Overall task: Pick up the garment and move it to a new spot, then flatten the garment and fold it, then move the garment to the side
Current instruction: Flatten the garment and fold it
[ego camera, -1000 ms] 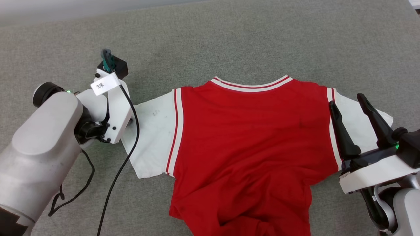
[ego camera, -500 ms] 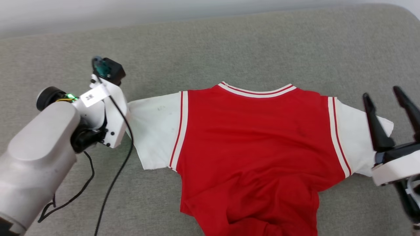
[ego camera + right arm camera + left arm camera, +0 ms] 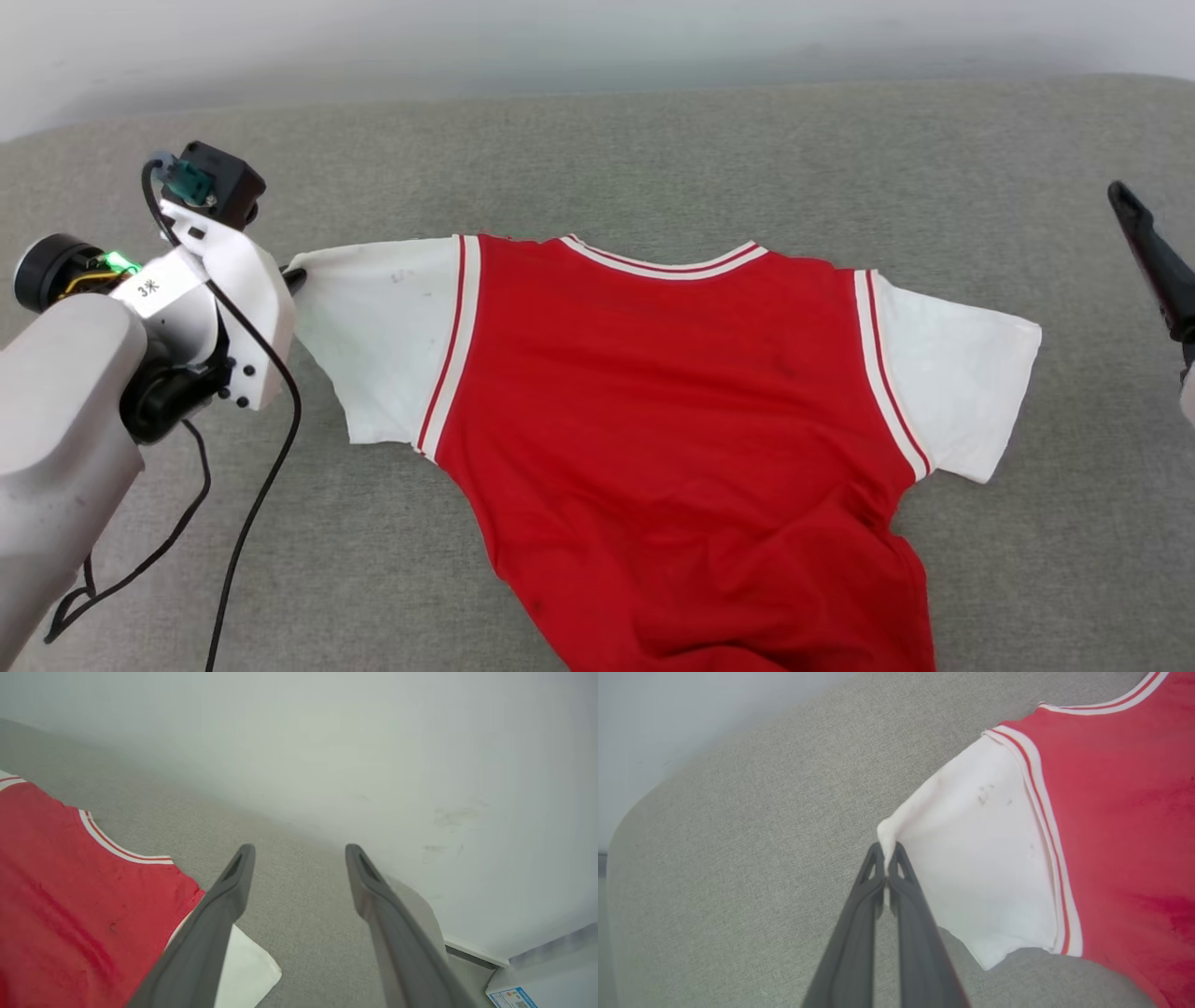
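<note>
Grey woven cloth is covering the tabletop (image 3: 653,159), and a pale wall (image 3: 560,37) is rising behind its far edge. Across the middle the garment (image 3: 672,420) is lying spread out, plain red side up, collar (image 3: 663,266) toward the far side and hem running off the near edge of the head view.

At the left, the left gripper (image 3: 887,851) is reaching in low, its jaws clenched on the outer tip of the left sleeve (image 3: 373,345), which is being drawn into a small peak between them. The right gripper (image 3: 300,849) is hanging at the far right, well apart from the right sleeve (image 3: 952,373), jaws spread wide and grasping nothing. A black cable (image 3: 271,448) is trailing from the left wrist over the cloth.

Flattening appears to be the step in hand: both sleeves are stretching outward, while the red body is looking slightly rumpled toward the near side. The next move probably calls for keeping hold of the left sleeve while bringing the right gripper back to the right sleeve to grip it.
</note>
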{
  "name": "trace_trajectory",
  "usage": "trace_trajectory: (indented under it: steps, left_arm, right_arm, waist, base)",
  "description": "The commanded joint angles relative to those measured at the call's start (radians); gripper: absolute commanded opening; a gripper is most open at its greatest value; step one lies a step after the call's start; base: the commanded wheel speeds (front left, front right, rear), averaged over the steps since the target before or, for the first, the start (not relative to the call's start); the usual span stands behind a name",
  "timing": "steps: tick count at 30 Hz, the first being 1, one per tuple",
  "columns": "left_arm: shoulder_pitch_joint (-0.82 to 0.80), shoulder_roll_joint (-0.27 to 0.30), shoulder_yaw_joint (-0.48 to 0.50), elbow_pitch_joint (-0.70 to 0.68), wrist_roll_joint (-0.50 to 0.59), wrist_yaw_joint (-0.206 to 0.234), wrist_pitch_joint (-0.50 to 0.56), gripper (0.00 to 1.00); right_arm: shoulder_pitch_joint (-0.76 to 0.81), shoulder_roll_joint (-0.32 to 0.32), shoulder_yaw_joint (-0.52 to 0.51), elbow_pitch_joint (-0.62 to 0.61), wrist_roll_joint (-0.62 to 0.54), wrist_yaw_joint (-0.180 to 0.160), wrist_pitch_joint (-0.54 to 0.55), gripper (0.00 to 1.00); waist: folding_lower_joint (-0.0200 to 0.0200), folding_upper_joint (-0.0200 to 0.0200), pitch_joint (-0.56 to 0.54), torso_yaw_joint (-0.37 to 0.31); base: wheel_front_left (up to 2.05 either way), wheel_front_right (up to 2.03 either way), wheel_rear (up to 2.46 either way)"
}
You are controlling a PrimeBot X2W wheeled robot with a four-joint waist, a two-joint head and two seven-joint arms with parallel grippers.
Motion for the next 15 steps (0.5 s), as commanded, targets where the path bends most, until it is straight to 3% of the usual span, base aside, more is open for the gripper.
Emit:
trace_trajectory:
  steps: [1,8,15]
  left_arm:
    - [0.013,0.001,0.004,-0.017,0.002,0.010,-0.010,0.00]
    - [-0.001,0.001,0.001,-0.081,0.020,0.026,-0.028,0.00]
    - [-0.042,-0.007,0.005,-0.143,0.042,0.041,-0.041,0.00]
  right_arm:
    - [-0.034,-0.042,0.035,0.014,0.044,-0.001,0.082,1.00]
    - [-0.139,-0.169,0.161,0.132,0.262,-0.001,0.459,1.00]
    - [-0.248,-0.184,0.224,0.299,0.312,-0.001,0.625,1.00]
  waist:
    - [0.0000,0.0000,0.007,0.014]
    - [0.0000,0.0000,0.044,0.048]
    - [0.0000,0.0000,0.119,0.088]
  base:
    - [0.00,0.00,0.00]
    - [0.00,0.00,0.00]
    - [0.00,0.00,0.00]
